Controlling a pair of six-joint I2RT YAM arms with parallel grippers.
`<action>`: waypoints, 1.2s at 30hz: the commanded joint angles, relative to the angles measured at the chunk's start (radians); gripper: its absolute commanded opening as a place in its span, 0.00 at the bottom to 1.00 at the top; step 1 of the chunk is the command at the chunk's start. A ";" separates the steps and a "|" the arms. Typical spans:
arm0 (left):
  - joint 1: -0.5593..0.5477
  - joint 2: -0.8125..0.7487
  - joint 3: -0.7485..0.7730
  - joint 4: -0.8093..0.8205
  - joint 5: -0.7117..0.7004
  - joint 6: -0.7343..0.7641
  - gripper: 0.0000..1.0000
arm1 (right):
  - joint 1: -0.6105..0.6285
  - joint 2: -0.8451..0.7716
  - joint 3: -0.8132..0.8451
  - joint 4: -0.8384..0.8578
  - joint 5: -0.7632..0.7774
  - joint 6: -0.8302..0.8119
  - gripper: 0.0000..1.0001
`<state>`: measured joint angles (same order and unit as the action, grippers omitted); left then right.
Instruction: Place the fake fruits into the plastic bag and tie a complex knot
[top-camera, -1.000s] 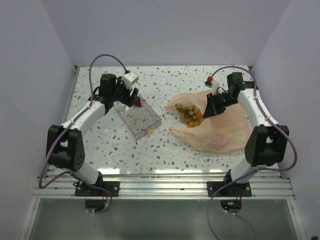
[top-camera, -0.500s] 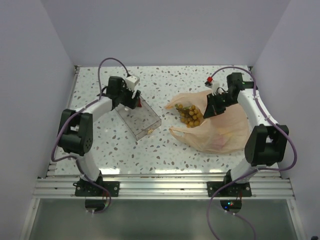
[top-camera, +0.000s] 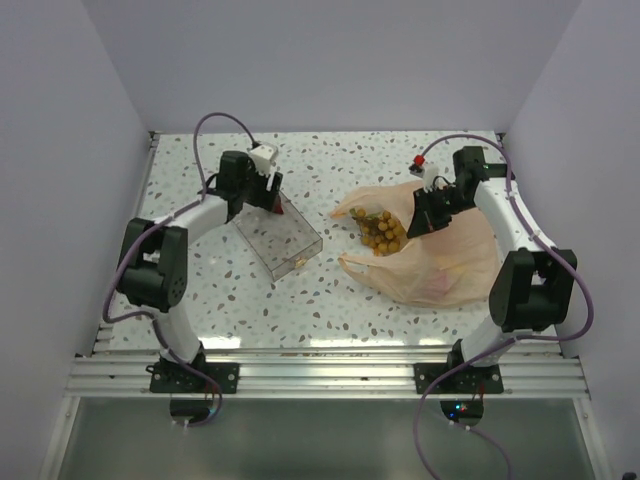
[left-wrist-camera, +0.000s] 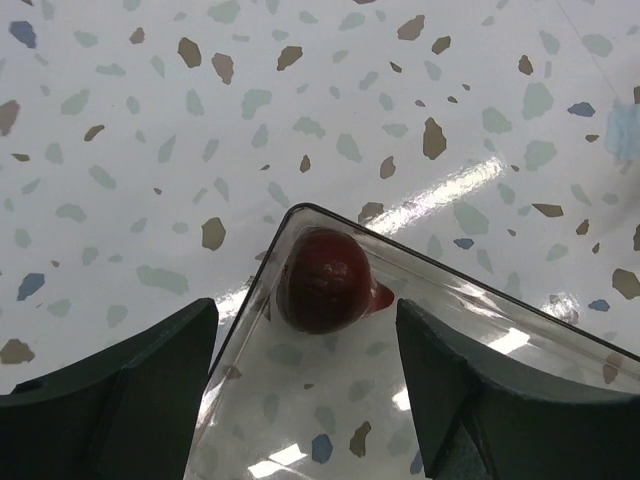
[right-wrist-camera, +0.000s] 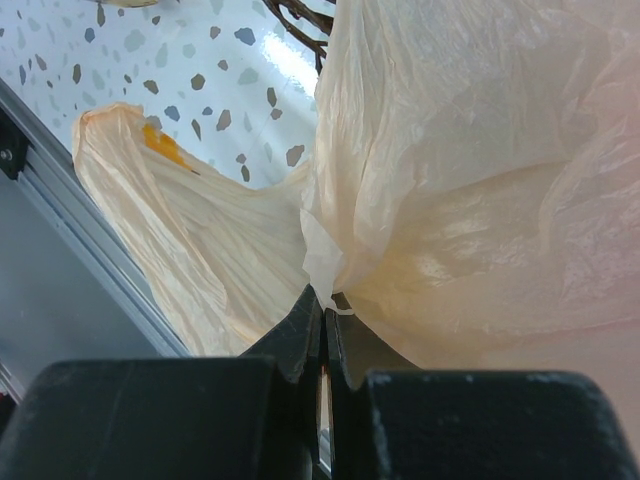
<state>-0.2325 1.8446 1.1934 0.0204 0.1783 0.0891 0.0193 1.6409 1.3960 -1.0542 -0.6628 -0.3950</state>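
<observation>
The peach plastic bag (top-camera: 440, 260) lies at the right, its mouth facing left. A tan-brown grape cluster (top-camera: 382, 230) sits in the mouth. My right gripper (top-camera: 418, 218) is shut on the bag's upper edge (right-wrist-camera: 330, 290) and holds it up. My left gripper (top-camera: 268, 192) is open over the far corner of the clear tray (top-camera: 290, 245). A red apple (left-wrist-camera: 322, 280) sits in that corner, just ahead of the open fingers (left-wrist-camera: 120, 390). A small yellow piece (top-camera: 300, 262) lies at the tray's near end. The other fruits are out of view.
White walls close in the speckled table (top-camera: 250, 300) on three sides. The aluminium rail (top-camera: 320, 375) runs along the near edge. In the right wrist view a bag handle (right-wrist-camera: 150, 180) with an orange patch lies by the rail.
My left gripper has moved right and down to the tray's far corner. The red piece seen by its fingers earlier is still in view by them. My right arm has stayed still.
</observation>
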 joint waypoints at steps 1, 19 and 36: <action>-0.022 -0.163 -0.012 0.073 -0.092 -0.020 0.77 | 0.001 -0.007 -0.005 -0.001 0.014 -0.022 0.00; -0.162 -0.134 0.043 -0.194 -0.465 -0.411 0.63 | -0.001 -0.015 0.011 -0.012 0.008 -0.021 0.00; -0.163 0.077 0.136 -0.125 -0.517 -0.433 0.63 | -0.001 -0.004 0.005 -0.012 0.008 -0.022 0.00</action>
<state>-0.3943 1.9045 1.2774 -0.1711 -0.3042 -0.3244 0.0193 1.6413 1.3922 -1.0584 -0.6632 -0.4019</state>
